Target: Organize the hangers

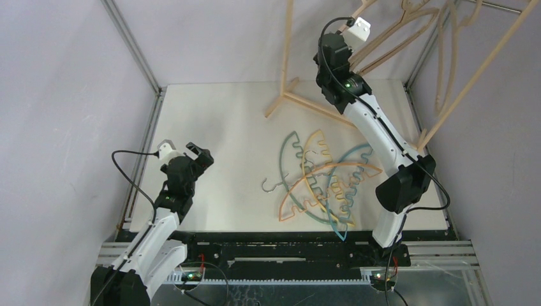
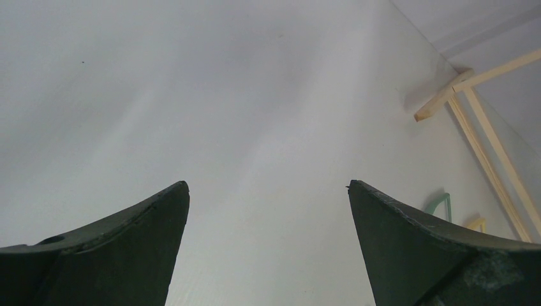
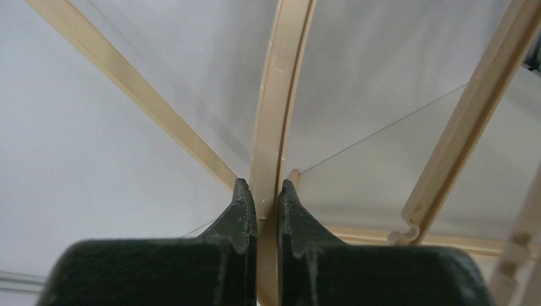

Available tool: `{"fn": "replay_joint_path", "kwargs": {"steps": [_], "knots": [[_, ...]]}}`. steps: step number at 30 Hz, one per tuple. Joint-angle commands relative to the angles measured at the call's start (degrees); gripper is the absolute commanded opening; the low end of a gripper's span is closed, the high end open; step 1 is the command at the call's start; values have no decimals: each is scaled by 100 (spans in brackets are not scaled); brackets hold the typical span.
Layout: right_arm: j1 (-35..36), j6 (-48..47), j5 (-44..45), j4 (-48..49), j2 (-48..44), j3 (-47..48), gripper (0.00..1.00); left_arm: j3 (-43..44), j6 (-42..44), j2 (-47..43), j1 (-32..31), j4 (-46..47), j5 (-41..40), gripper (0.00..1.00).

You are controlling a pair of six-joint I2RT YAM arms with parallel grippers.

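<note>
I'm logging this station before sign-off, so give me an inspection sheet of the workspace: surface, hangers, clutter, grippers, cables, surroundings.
Surface: white table, carrying a hanger pile right of centre.
Job's things: coloured hangers tangled flat on the table; beige hanger held up by the right gripper; other beige hangers hanging at the far right.
Clutter: nothing seen.
Grippers: left gripper open over bare table; right gripper shut on the beige hanger.
Cables: black cable looped beside the left arm; another cable arcing over the right wrist.
Surroundings: wooden rack; plain grey walls.
</note>
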Motion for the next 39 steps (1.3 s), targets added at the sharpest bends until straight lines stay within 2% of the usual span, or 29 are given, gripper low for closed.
{"fn": "replay_joint_path", "kwargs": {"steps": [1, 8, 17, 29, 34, 39], "knots": [[-152, 382, -14, 513, -165, -189, 4, 104, 127, -72, 35, 193, -100, 100], [-352, 402, -120, 1569, -259, -976, 0, 7, 127, -145, 35, 280, -91, 100], [-752, 1187, -997, 1934, -186, -1263, 0, 32, 153, -94, 33, 306, -121, 100], [-823, 1509, -2473, 3963, -252, -2392, 0, 9, 302, 51, 34, 393, -153, 99], [-623, 1586, -2599, 4066, -253, -2448, 0, 27, 294, 84, 32, 424, -127, 100], [-221, 1365, -2182, 3545, -296, -2102, 0, 25, 286, 56, 33, 424, -113, 100]]}}
